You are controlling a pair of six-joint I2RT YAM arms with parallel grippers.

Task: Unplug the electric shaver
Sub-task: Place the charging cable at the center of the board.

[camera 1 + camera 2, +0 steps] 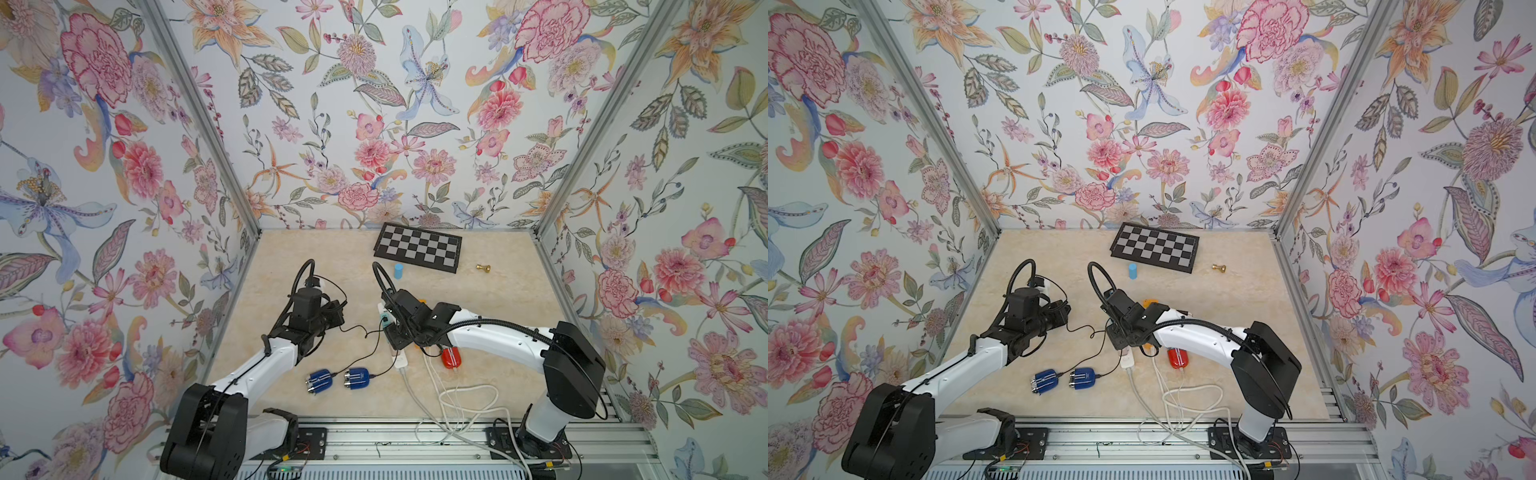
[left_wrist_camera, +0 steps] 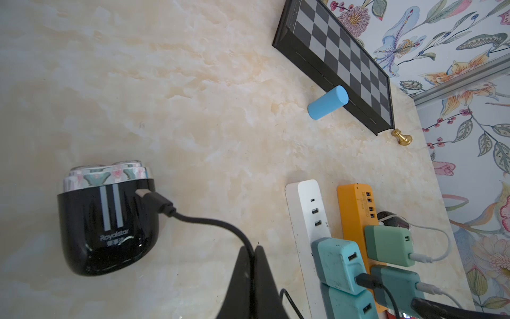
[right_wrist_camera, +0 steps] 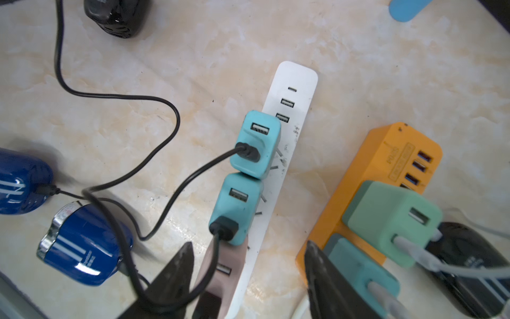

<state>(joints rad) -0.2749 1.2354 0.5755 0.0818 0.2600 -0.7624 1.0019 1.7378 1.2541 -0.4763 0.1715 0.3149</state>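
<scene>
The black electric shaver [image 2: 107,221] lies on the marble table, mostly hidden under my left wrist in both top views. Its black cable [image 2: 209,223] ends in a plug [image 2: 154,198] at the shaver's side; the plug's metal tip shows, and I cannot tell if it is seated. My left gripper [image 2: 252,251] [image 1: 332,311] is shut on this cable a short way from the plug. The cable runs on to a teal adapter [image 2: 338,265] on the white power strip [image 2: 306,198]. My right gripper [image 3: 249,244] [image 1: 392,332] is open astride that strip [image 3: 292,91], with a pink adapter [image 3: 220,270] between its fingers.
Two blue shavers [image 1: 320,380] [image 1: 357,377] and a red one [image 1: 451,357] lie near the front. An orange power strip [image 3: 386,171] with green adapters sits beside the white one. A chessboard [image 1: 417,247], a blue cylinder [image 1: 398,271] and a gold pawn [image 1: 483,268] are at the back. White cables [image 1: 465,399] loop at the front.
</scene>
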